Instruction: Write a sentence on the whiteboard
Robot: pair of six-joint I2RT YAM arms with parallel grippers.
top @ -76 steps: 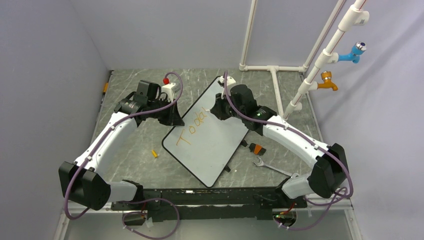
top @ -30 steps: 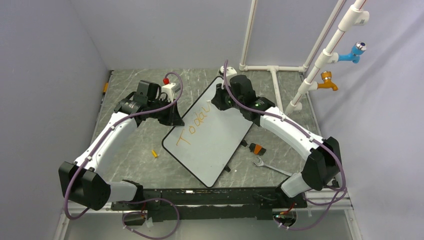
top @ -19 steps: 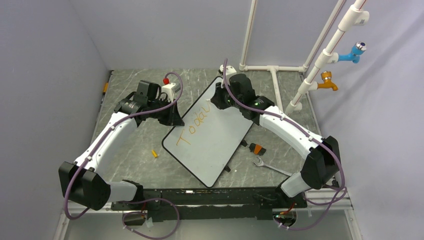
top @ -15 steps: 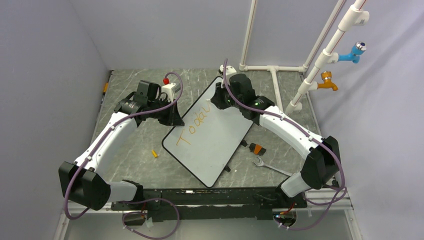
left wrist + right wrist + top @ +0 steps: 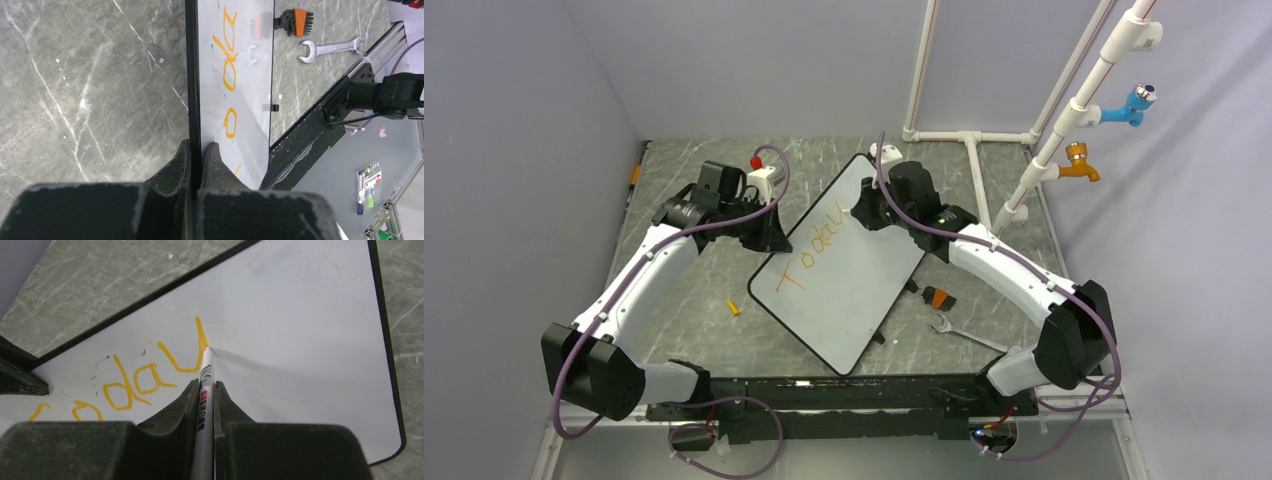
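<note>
Lettering is the step in hand: the sentence point(image 5: 135, 382) so far reads "Toda" in orange, with a last letter that looks like an unfinished y. The right pincer point(image 5: 205, 384) is clenched on a white marker point(image 5: 206, 360). The marker's tip touches the whiteboard point(image 5: 844, 300) on the long right-hand stroke of that letter. The board is held diagonally at a tilt above the grey surface point(image 5: 694, 300) between the two arms. The writing runs up from its near-left corner toward the far end, and the lower half is bare. My left pincer point(image 5: 198, 145) is clamped shut on the black rim at the board's left edge, one finger on either side, which I take to be steadying it against the drag of the pen. That edge is lifted off the surface. A wrench point(image 5: 964, 335) and an orange-handled key set point(image 5: 939, 297) lie off the board's right side, well clear of the work. Next I would draw the tip on down to finish the letter's tail, then lift it cleanly before starting the next one. That calls for light, even pressure so the tip neither skips nor pushes the board round. One word is no sentence, so I judge most of the writing is not yet done.
</note>
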